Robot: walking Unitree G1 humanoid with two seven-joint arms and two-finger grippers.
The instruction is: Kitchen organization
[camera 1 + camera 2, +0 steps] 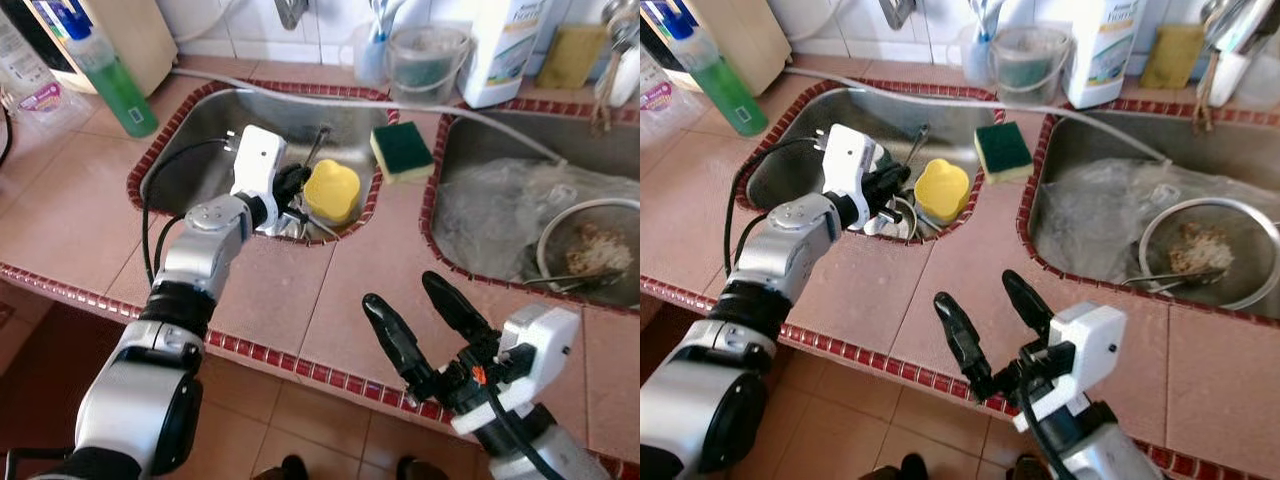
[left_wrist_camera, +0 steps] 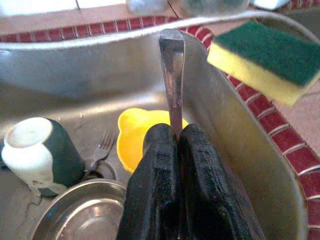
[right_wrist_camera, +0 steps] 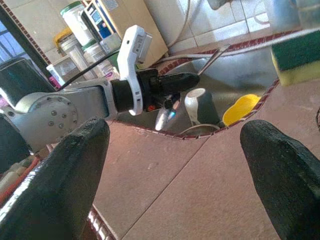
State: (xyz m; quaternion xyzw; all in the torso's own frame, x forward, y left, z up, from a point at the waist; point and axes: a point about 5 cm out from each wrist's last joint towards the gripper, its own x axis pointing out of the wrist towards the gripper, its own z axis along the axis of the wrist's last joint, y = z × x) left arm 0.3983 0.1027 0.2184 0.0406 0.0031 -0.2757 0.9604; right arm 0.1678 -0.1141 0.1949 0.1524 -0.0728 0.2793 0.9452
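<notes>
The left gripper point(image 2: 177, 165) is clamped on a metal utensil handle point(image 2: 171, 75), probably a spoon, above the left sink point(image 1: 190, 130). With so thin a pinch it could twist free and clatter onto the yellow bowl point(image 1: 331, 190). The right gripper point(image 1: 430, 320) hovers spread apart over the near counter point(image 1: 300, 300).

From the head, my two eye views look down on the tiled counter point(image 1: 90, 200) and left sink point(image 1: 200, 130). My left wrist camera sits close inside that sink, facing the yellow bowl. My right wrist camera looks low across the counter toward the same sink.
</notes>
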